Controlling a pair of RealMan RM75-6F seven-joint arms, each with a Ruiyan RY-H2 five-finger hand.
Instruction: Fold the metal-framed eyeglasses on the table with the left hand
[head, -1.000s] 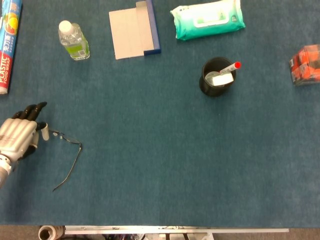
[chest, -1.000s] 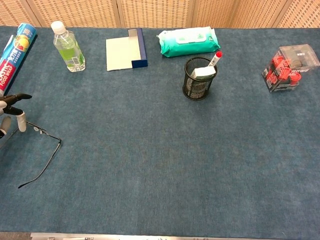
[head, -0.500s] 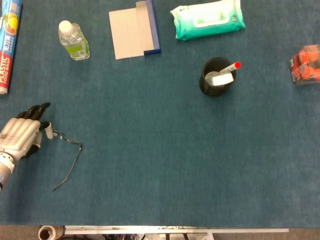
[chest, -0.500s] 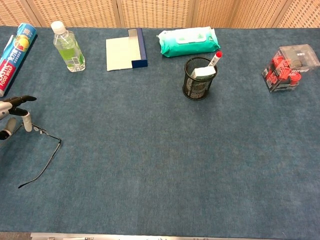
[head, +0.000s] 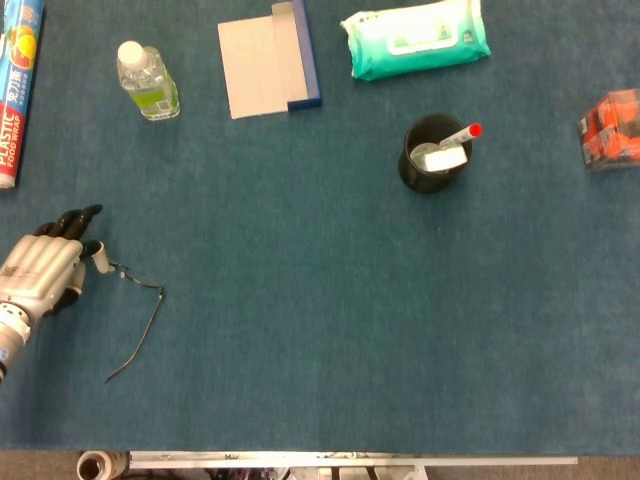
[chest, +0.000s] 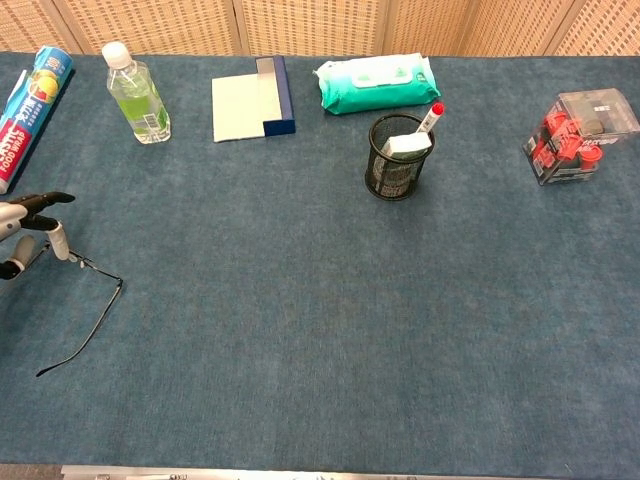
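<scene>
1. Since the frame a second ago, the left hand (head: 42, 268) has crept a little toward the eyeglasses (head: 135, 318), its pale index fingertip now sitting further right along the frame's upper end; the glasses themselves lie where they did.
2. Count on the table (head: 320, 330): one pair of eyeglasses, one clear bottle (head: 147, 81) with greenish liquid, one roll of plastic food wrap (head: 17, 92), one flat grey pad with a blue spine (head: 269, 62), one pack of wet wipes (head: 416, 39), one black mesh pen cup (head: 432, 152) holding a red-capped marker, and one clear box of red items (head: 611, 129).
3. Only one hand shows; the right hand appears in neither view.
4. Everything but the glasses sits along the far edge or the sides, all but the food wrap well apart from the hand. The wide blue middle and near part of the table carries only the glasses, which lie near the left edge.
5. The eyeglasses lie flat at the left, one thin temple arm stretched out toward the near edge, unfolded.
6. The left hand is at the frame's far-left end, just beside it. Its dark fingers (chest: 40, 200) reach forward above the index finger with a gap between; whether the index finger actually touches the frame I cannot tell.
</scene>
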